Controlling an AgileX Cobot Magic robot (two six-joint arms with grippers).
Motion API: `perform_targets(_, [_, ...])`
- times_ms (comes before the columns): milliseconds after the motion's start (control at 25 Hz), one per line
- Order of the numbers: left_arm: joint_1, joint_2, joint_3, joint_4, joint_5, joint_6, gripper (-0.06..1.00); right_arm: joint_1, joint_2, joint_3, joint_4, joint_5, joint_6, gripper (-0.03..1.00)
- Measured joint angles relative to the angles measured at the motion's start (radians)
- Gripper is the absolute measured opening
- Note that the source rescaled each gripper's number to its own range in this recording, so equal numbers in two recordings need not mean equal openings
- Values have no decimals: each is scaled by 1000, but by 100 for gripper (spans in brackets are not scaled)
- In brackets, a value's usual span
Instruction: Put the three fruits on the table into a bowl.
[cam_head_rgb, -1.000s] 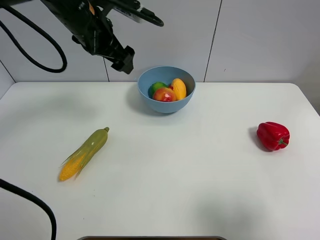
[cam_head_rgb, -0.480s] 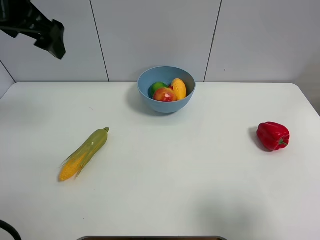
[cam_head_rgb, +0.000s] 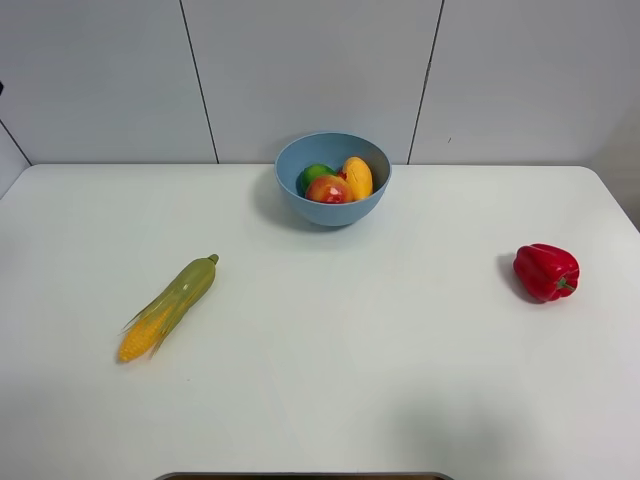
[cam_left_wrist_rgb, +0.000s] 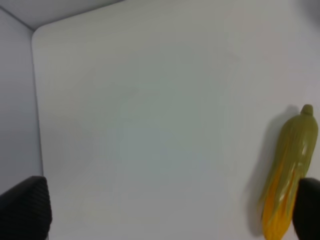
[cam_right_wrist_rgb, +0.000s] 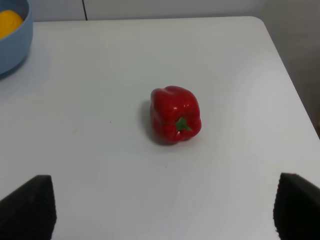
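You've got all three fruits sitting in the bowl (cam_head_rgb: 333, 180): lime (cam_head_rgb: 314, 176), mango (cam_head_rgb: 356, 177), red fruit (cam_head_rgb: 328, 189). Both grippers are spread wide with nothing between them, well away from it: left gripper (cam_left_wrist_rgb: 172, 212) by the corn cob (cam_left_wrist_rgb: 289, 171), right gripper (cam_right_wrist_rgb: 165, 210) facing the bell pepper (cam_right_wrist_rgb: 175, 115). The left arm has left the overhead view since a second ago. No readable writing anywhere.

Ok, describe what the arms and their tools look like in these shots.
Little shows. The high view has no arm in it. Each wrist view catches only the fingertips at the frame's lower corners: the left tool and the right tool both have black fingers with a fine ribbed or knurled pad texture. No cables or markings are visible.
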Motion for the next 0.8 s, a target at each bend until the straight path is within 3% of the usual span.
perform_targets(480, [59,-406,264,-61,1,-5,100,0,0,0,0,0,0,92])
perform_targets(800, [59,-654,439,-64,4,-98,100,0,0,0,0,0,0,92])
